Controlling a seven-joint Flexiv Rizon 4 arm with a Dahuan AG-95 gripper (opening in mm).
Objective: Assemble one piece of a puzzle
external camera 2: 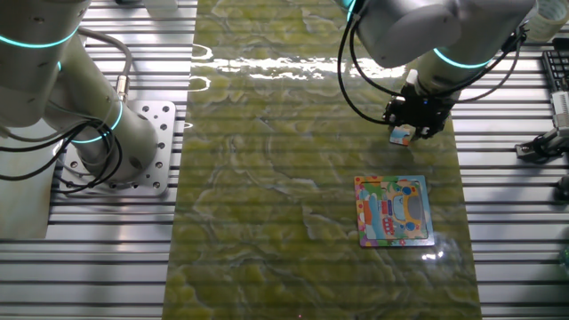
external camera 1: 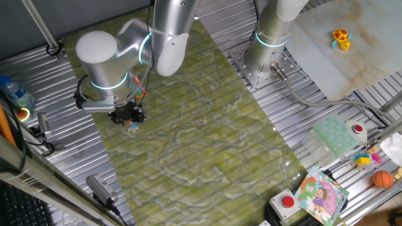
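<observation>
The puzzle (external camera 2: 394, 210) is a small square board with a light-blue border and a cartoon picture. It lies flat on the green mat (external camera 2: 284, 178). In one fixed view only a colourful sliver of the puzzle (external camera 1: 135, 85) shows behind the arm. My gripper (external camera 2: 404, 127) hangs just beyond the puzzle's far edge and is shut on the piece (external camera 2: 402, 134), a tiny tan and white bit held above the mat. In one fixed view the gripper (external camera 1: 129, 118) points down with the piece (external camera 1: 132, 126) at its tips.
A second arm's base (external camera 1: 270, 56) stands on the metal table beside the mat and also shows in the other fixed view (external camera 2: 116, 151). A larger colourful board with a purple figure (external camera 1: 321, 194), a red button box (external camera 1: 287, 202), an orange ball (external camera 1: 383, 179) and a yellow toy (external camera 1: 341, 37) lie off the mat.
</observation>
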